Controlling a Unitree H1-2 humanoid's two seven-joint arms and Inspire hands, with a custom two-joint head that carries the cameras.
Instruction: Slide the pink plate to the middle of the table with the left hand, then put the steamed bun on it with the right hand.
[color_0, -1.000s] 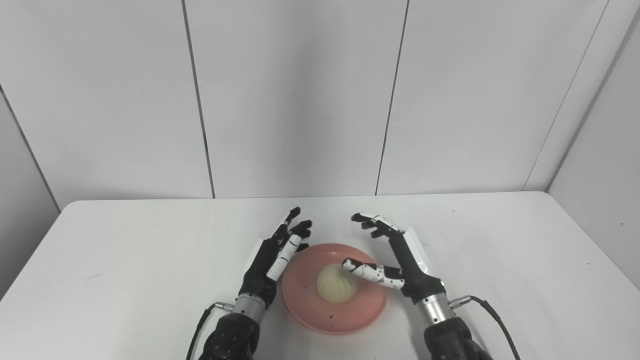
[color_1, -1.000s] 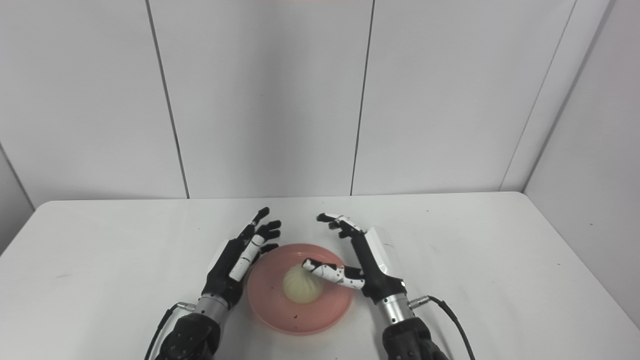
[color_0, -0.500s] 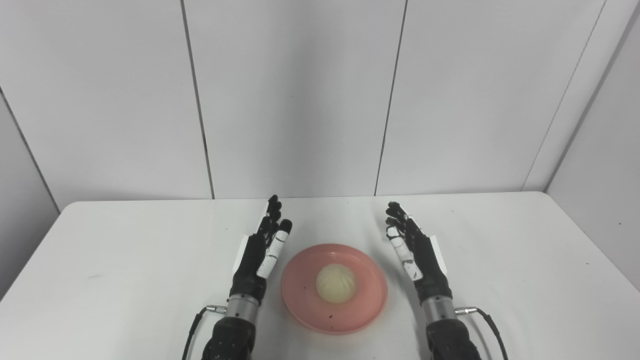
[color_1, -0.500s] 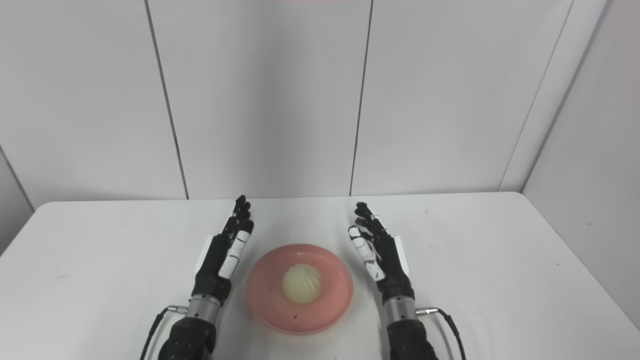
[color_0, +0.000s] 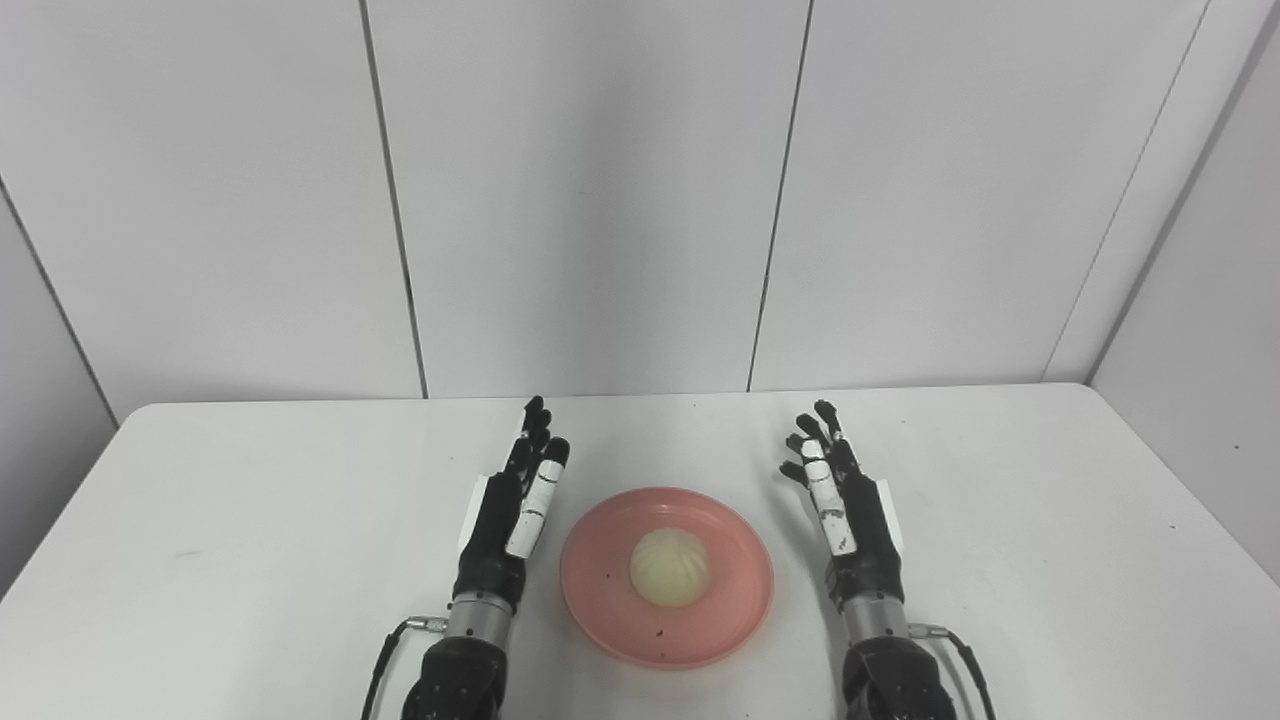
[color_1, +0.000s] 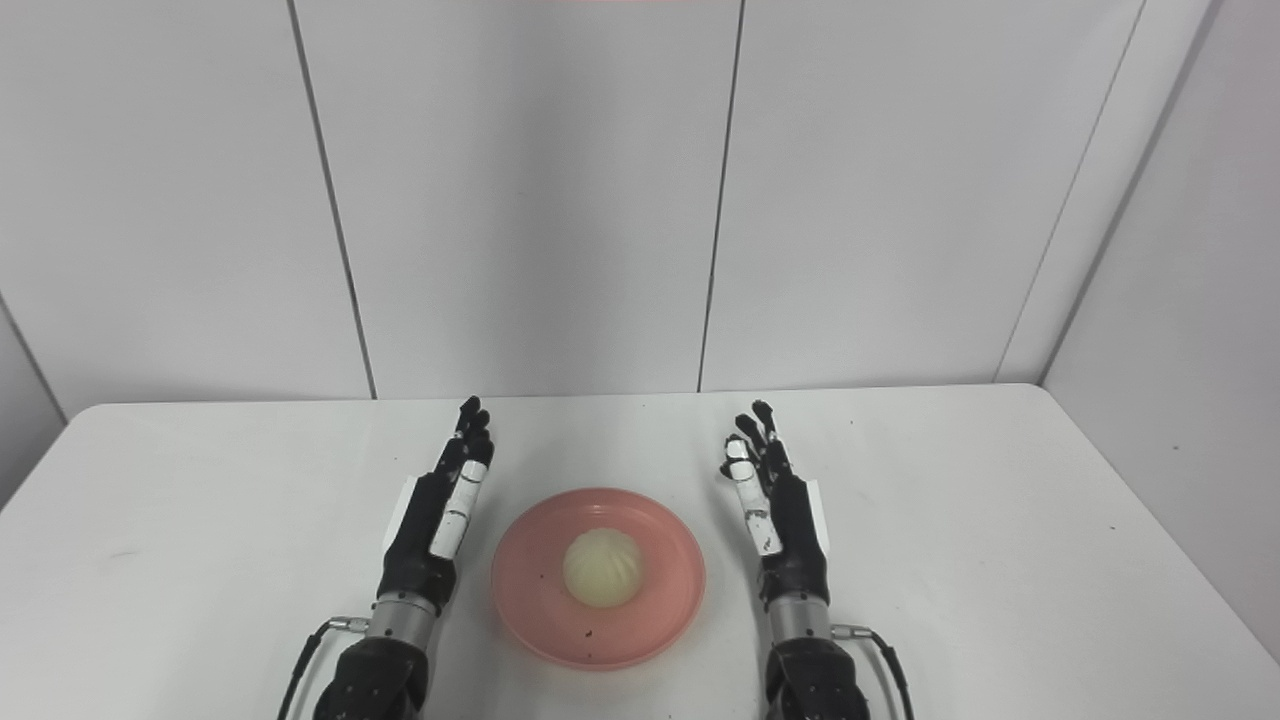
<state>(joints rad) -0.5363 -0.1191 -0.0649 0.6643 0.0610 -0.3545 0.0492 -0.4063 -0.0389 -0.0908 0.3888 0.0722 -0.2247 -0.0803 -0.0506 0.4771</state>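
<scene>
Left eye view: steamed bun (color_0: 669, 567) on pink plate (color_0: 735, 618); left hand (color_0: 507, 518), right hand (color_0: 850, 518) released.

Table (color_0: 250, 520): white top, sitting flush against the back wall, rounded far corners showing, a few small dark specks lying on the surface
Wall panels (color_0: 590, 190): pale grey, standing upright behind the table, dark vertical seams running between them
Right side wall (color_0: 1200, 300): same grey, angling in toward the table's right edge
Lighting: falling evenly, casting soft shadows
</scene>
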